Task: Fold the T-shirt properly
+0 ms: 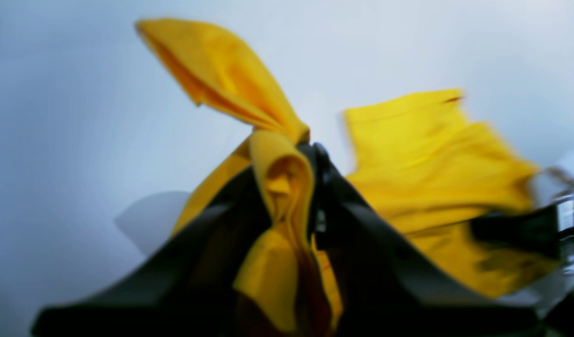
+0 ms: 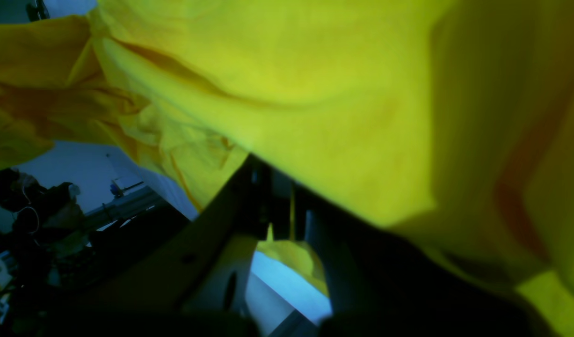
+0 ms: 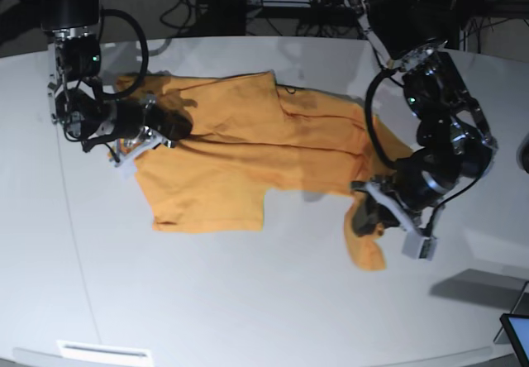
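Across the white tabletop point(image 3: 248, 301) we see the T-shirt point(image 3: 248, 148) stretched between our two arms, partly lifted and creased. Our left gripper point(image 1: 310, 150) has its jaws pinching a bunched fold of the yellow fabric near one end. Our right gripper point(image 2: 277, 206) sits at the opposite end, jaws pressed together on a thin strip of cloth, with the shirt draped over it.

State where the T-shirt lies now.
In the base view the T-shirt hangs stretched above the white table, between the right gripper on the view's left and the left gripper on its right.
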Controlling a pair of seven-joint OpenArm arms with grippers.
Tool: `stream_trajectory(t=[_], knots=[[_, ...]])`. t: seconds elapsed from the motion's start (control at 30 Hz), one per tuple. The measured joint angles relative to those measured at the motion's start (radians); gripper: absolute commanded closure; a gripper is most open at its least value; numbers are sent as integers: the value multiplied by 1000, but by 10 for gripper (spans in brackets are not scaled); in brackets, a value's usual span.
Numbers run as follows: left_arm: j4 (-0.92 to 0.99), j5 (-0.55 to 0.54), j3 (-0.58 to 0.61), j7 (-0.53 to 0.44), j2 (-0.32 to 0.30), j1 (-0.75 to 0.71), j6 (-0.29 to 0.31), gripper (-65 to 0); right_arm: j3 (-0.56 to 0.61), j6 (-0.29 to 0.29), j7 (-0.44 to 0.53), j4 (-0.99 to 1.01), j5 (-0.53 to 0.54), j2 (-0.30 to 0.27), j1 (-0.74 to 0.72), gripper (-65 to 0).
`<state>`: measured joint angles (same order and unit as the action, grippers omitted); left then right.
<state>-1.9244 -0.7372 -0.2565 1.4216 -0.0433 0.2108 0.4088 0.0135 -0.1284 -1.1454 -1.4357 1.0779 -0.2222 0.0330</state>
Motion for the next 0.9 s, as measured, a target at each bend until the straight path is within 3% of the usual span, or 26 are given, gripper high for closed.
stream_trajectory(t=[0.1, 0.33, 0.5, 0.6, 0.9], knots=[[2, -3, 39, 0, 40, -4, -69, 0, 0, 0, 0, 0, 0, 1, 0, -3], [54, 0, 122, 0, 87, -6, -72, 0, 0, 0, 0, 0, 0, 2, 0, -3], [74, 2, 169, 0, 88, -42, -73, 0, 0, 0, -1, 1, 0, 2, -2, -3], [79, 0, 179, -7, 90, -66, -121, 0, 0, 0, -9, 2, -3, 2, -8, -3], [206, 12, 207, -17, 88, -64, -124, 0, 0, 0, -11, 5, -4, 2, -11, -3]])
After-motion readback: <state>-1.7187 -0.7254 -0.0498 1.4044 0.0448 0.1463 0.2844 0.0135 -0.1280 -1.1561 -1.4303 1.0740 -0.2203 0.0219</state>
